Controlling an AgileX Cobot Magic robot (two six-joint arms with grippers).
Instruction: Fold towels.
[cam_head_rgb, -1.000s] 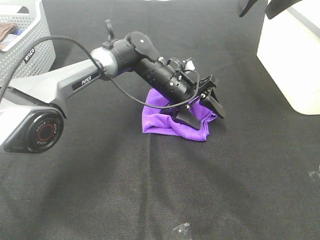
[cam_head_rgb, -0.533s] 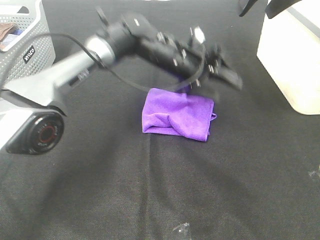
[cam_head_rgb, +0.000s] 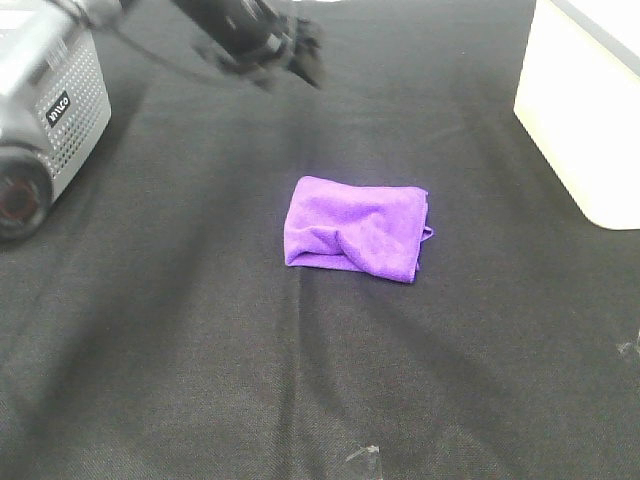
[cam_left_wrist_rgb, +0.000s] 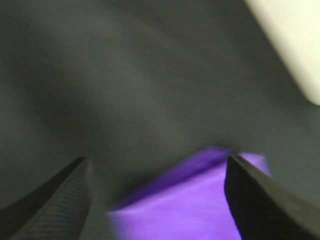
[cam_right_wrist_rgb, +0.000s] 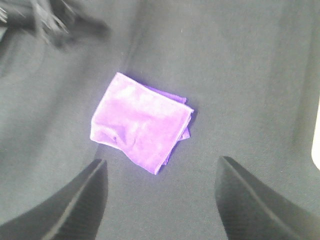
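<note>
The purple towel (cam_head_rgb: 358, 228) lies folded into a small, slightly rumpled rectangle on the black table cloth, free of both grippers. My left gripper (cam_head_rgb: 298, 52) is blurred, high at the back left, well away from the towel. In the left wrist view it (cam_left_wrist_rgb: 157, 200) is open and empty, with the towel (cam_left_wrist_rgb: 200, 210) below it. My right gripper (cam_right_wrist_rgb: 160, 210) is open and empty, high above the table, looking down on the towel (cam_right_wrist_rgb: 140, 122). It is out of the exterior view.
A grey perforated basket (cam_head_rgb: 70, 110) stands at the back left, with the left arm's joint (cam_head_rgb: 18, 190) in front of it. A white box (cam_head_rgb: 580, 110) stands at the right edge. The blurred left arm (cam_right_wrist_rgb: 60, 25) shows in the right wrist view.
My left gripper has moved away from the towel, risen and swung back to the far left. The towel stays folded where it was.
</note>
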